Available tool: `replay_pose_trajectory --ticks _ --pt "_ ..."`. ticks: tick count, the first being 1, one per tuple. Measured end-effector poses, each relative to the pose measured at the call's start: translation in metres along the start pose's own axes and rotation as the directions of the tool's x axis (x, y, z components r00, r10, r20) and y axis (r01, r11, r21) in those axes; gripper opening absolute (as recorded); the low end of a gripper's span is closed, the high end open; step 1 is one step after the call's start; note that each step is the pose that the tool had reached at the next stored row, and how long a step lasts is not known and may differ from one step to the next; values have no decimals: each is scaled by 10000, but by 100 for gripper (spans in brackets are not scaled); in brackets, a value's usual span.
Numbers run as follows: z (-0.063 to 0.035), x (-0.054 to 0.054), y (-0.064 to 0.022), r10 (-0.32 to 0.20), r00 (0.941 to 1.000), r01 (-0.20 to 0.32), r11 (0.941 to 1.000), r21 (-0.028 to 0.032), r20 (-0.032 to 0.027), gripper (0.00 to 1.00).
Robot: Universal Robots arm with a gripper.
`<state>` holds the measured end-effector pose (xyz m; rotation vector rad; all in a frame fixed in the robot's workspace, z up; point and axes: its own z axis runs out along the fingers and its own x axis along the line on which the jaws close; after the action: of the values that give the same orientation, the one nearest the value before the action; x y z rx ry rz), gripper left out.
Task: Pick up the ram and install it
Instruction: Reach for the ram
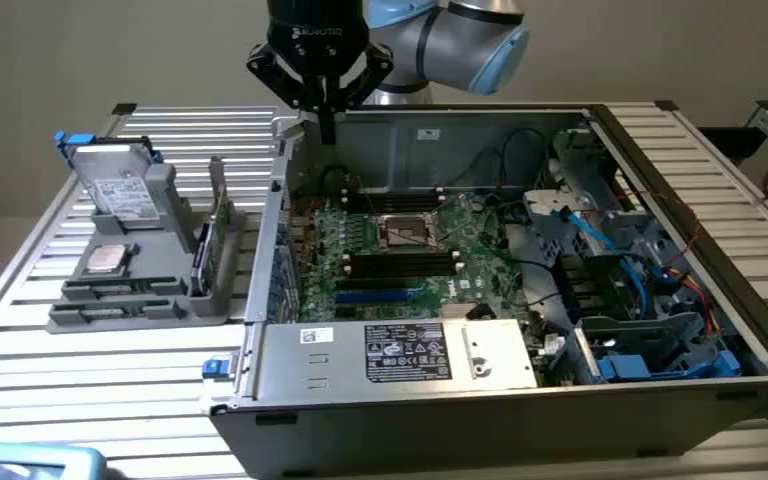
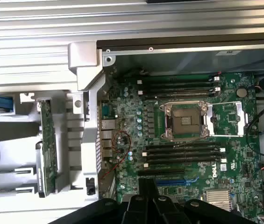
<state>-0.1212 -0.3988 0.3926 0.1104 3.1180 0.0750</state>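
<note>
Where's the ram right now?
The ram stands on edge in the gray holder on the table, at the exterior view's left, just outside the open computer case's side wall, not yet picked up.

White "ROBOTIQ" on the black robot gripper point(image 1: 327, 136) at the exterior view's upper centre, white "DELL" logo on the green motherboard point(image 2: 132, 126), white sticker point(image 1: 407, 352) on the grey metal cover point(image 1: 291, 368) too small to read.

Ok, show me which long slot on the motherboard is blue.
The blue slot sits next to the labelled metal box. The memory slots on either side of the CPU socket are all black.
</note>
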Motion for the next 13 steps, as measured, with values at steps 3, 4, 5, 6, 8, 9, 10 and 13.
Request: replay_pose_trajectory --ticks 3,4,5,6,8,9,10,13 --pt "0 0 0 0 10000 0 10000 0 0 11" --pt "0 0 0 0 10000 0 10000 0 0 11" --pt "0 0 0 0 10000 0 10000 0 0 11" --pt "0 0 0 0 10000 0 10000 1 0 11" --pt "0 0 0 0 10000 0 10000 0 0 11" --pt "0 0 0 0 10000 0 10000 0 0 11" --pt "0 0 0 0 10000 0 10000 0 0 11" --pt "-1 3 0 -1 10000 1 10000 1 0 11"
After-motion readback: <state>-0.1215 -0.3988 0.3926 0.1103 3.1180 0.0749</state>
